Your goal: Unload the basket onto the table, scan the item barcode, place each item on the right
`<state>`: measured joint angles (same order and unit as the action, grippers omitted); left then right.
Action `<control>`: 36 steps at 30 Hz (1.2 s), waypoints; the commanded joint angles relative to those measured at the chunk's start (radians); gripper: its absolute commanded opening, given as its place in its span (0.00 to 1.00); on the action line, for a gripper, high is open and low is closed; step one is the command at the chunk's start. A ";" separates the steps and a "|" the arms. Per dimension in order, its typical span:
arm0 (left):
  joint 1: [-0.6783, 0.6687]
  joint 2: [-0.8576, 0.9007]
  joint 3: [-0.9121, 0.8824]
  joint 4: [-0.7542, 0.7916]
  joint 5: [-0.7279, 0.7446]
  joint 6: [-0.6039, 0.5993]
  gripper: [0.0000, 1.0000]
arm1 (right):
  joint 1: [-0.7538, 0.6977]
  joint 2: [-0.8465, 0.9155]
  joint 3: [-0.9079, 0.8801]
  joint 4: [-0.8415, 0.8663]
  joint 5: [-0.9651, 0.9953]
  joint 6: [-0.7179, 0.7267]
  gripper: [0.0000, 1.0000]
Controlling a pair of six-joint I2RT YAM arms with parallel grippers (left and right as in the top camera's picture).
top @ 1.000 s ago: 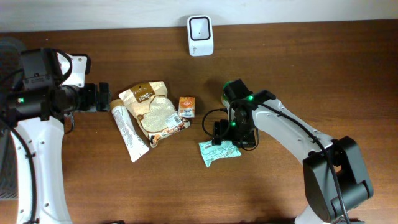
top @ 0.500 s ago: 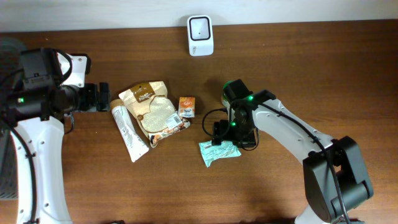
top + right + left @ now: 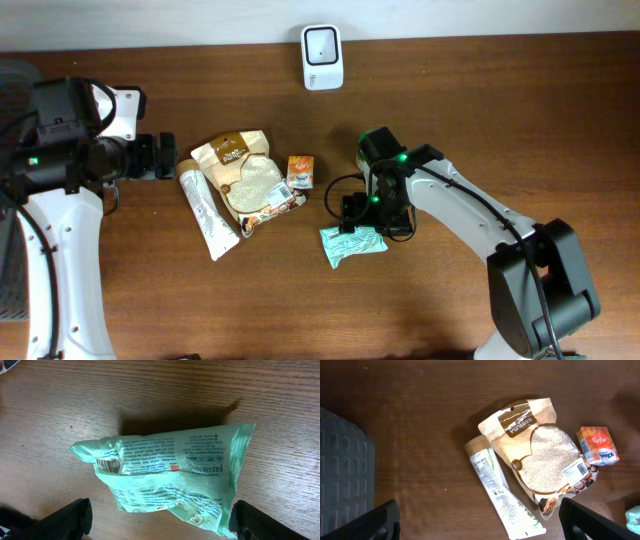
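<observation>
On the dark brown wooden table (image 3: 250, 310), the white left arm (image 3: 60, 230) is reaching in from the left edge, and the left gripper (image 3: 165, 157) is hovering over bare wood with its jaws standing wide apart and nothing between them. Just to its right, a long white plastic tube (image 3: 207, 212) is lying flat at a slant. Its right side is touching a tan stand-up pouch of pale grain (image 3: 247, 180), which is showing a white barcode label (image 3: 575, 467) near its lower corner. A small orange carton (image 3: 301, 171) is lying just beside the pouch's right edge. Farther back, near the wall, a white rounded barcode scanner (image 3: 322, 57) is standing well apart from all the goods. To the right of the carton, the right gripper (image 3: 352, 212) is pointing down with its black fingers (image 3: 65, 520) spread wide, gripping nothing. The mint-green crinkled plastic packet (image 3: 165, 472) is lying flat on the wood just below it. The wrist view is framing the packet between the two fingertips, and the packet's printed side and small barcode (image 3: 109, 465) are facing up. The white right arm (image 3: 480, 215) is stretching away toward the lower right corner.
</observation>
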<state>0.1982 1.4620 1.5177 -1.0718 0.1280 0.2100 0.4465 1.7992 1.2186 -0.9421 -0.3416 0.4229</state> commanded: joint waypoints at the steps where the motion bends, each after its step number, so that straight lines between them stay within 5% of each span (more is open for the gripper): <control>1: -0.001 -0.019 0.008 0.001 0.014 0.016 0.99 | -0.003 -0.026 -0.001 0.015 -0.006 -0.027 0.87; 10: -0.001 -0.019 0.008 0.001 0.014 0.016 0.99 | -0.080 -0.026 -0.002 0.069 -0.101 -0.167 0.88; 16: -0.001 -0.019 0.008 0.001 0.014 0.016 0.99 | -0.298 -0.025 -0.027 -0.007 -0.327 -0.418 0.86; 36: -0.001 -0.019 0.008 0.001 0.014 0.016 0.99 | -0.301 0.139 -0.134 0.109 -0.445 -0.452 0.76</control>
<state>0.1982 1.4620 1.5177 -1.0721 0.1280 0.2100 0.1383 1.9255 1.0962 -0.8391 -0.7742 -0.0162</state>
